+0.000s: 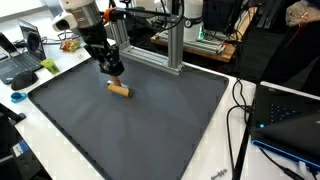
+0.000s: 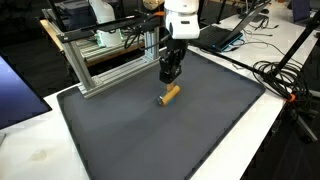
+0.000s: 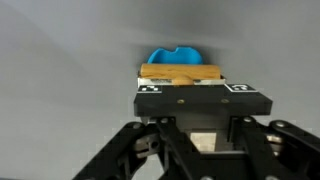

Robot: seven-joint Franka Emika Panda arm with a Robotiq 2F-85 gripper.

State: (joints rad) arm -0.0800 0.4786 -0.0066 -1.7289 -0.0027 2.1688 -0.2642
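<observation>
Wooden peg is held in the gripper's jaws, above the far half of the grey mat. The gripper is partly open, stopped by the peg.

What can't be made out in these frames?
Blue thing: wrist view, blurred, lower part hidden by the block.
</observation>
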